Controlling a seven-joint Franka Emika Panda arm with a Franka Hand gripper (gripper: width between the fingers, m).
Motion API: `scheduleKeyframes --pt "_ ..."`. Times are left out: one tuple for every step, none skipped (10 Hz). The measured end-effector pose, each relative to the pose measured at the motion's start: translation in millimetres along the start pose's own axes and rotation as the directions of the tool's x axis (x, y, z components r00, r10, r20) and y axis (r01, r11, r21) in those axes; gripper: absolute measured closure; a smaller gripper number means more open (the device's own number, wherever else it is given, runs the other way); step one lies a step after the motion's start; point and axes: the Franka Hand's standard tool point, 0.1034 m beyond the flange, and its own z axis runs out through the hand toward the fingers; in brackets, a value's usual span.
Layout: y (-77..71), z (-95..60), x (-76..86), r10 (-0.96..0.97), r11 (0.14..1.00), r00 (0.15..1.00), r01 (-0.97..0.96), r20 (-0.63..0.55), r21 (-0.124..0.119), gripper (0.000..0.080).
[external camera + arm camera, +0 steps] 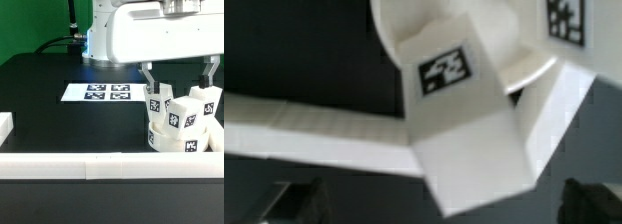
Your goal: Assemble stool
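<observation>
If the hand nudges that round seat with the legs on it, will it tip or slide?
The seat looks like rigid white plastic, so it should not flex. It sits low and broad against the corner of the border rails, so it probably slides little and is unlikely to tip. The leg blocks stand tilted on top; these seem likeliest to wobble or shift. The hand hovers above.

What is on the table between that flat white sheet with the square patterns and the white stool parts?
Nothing: in the exterior view, only bare black table separates the marker board from the stool. The gripper hangs above the stool.
</observation>
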Motion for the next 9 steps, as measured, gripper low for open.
scheduleKeyframes --pt "-3.6 0.3 -0.6 -0.027 0.999 0.997 0.026 0.076 0.021 0.0150" --pt "-1.8 0.9 5.3 -0.047 0.999 0.995 0.045 0.093 0.018 0.0150" --pt "-0.8 3.4 1.7 -0.072 0.997 0.986 0.068 0.150 0.028 0.0150" --pt "4.2 5.5 7.9 -0.084 0.996 0.989 0.083 0.120 0.014 0.0150" --pt "4.6 6.5 7.8 -0.091 0.996 0.989 0.091 0.116 0.007 0.0150" --pt "5.5 7.6 8.6 -0.100 0.995 0.989 0.101 0.112 -0.002 0.0150" --pt "5.5 10.6 7.9 -0.104 0.994 0.988 0.105 0.111 -0.006 0.0150" --pt "5.8 13.1 6.1 -0.105 0.994 0.988 0.106 0.112 -0.007 0.0150" --pt "5.0 14.8 5.0 -0.107 0.994 0.988 0.108 0.116 -0.007 0.0150"
